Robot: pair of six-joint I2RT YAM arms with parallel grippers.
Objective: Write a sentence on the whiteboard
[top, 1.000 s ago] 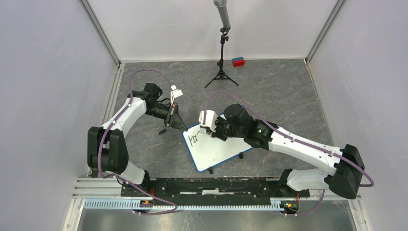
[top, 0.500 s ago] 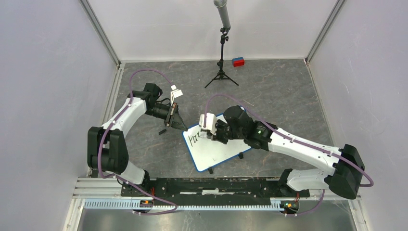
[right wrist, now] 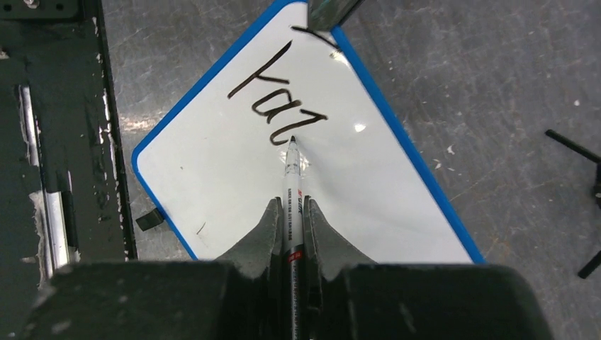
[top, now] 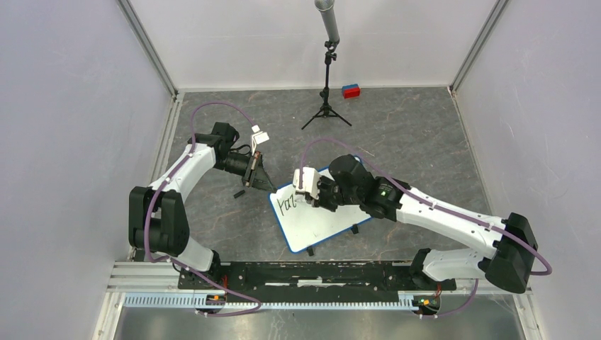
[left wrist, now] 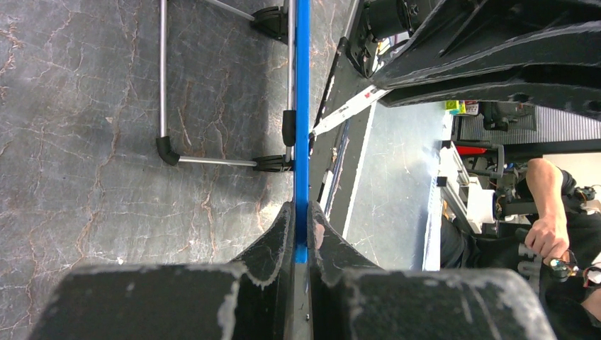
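We take the whiteboard (right wrist: 234, 184) as our landmark. It is propped up off the table on metal legs, between the two arms. The right gripper (right wrist: 292, 207) is closed tight on a marker (right wrist: 292, 177), which points straight out from its fingers. The tip sits at the end of the last black stroke and seems to touch the board. Only the first letters of the sentence (right wrist: 276, 106) are down. They begin near the board's far corner and run along its long side.

As we judge it, the next move turns on that direction. The bare white lies further along the long axis, to the marker's right in the wrist view, so the tip must travel that way. The right arm is the one over the board's face. The left gripper (left wrist: 302, 209) is at the corner where the writing starts, closed on the blue rim (left wrist: 302, 106), and we take it to be steadying the board.

The right wrist view alone shows the letters and the tip clearly. In the overhead view the right wrist covers part of the board and the writing is small. The left wrist view shows the rim edge-on between the jaws and the board's black feet (left wrist: 273, 163) below it. It shows none of the writing surface.
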